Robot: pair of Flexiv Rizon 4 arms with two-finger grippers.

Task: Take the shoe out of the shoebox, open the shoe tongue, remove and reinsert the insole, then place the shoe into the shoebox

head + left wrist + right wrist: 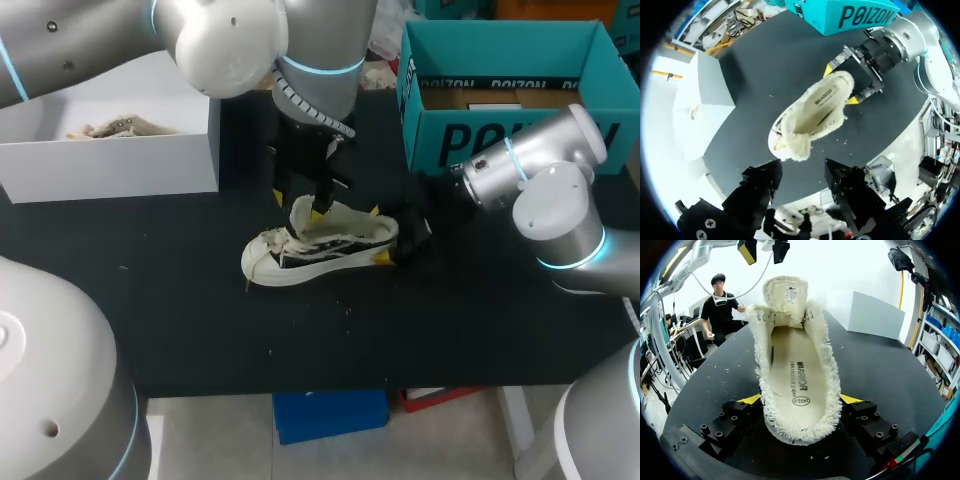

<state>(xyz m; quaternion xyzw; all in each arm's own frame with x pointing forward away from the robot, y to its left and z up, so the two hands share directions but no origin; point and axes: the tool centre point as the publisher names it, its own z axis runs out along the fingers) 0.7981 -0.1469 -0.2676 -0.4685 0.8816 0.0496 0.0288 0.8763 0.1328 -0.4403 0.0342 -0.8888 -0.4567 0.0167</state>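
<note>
A cream fleece-lined shoe point(320, 245) lies on the black table, toe to the left. My right gripper point(382, 235) comes in from the right and is shut on its heel. In the right wrist view both yellow-tipped fingers point(752, 399) press the heel's sides. The shoe point(797, 365) shows its insole point(799, 382) lying flat inside and its tongue point(785, 292) standing up. My left gripper point(300, 205) hangs just above the tongue, open and touching nothing. In the left wrist view that gripper point(802, 175) looks straight down into the shoe point(810, 115).
The teal shoebox point(500, 130) stands open at the back right, just behind my right arm. A white box point(110, 160) holding another shoe sits at the back left. Bare black table lies in front of the shoe up to the near edge point(330, 385).
</note>
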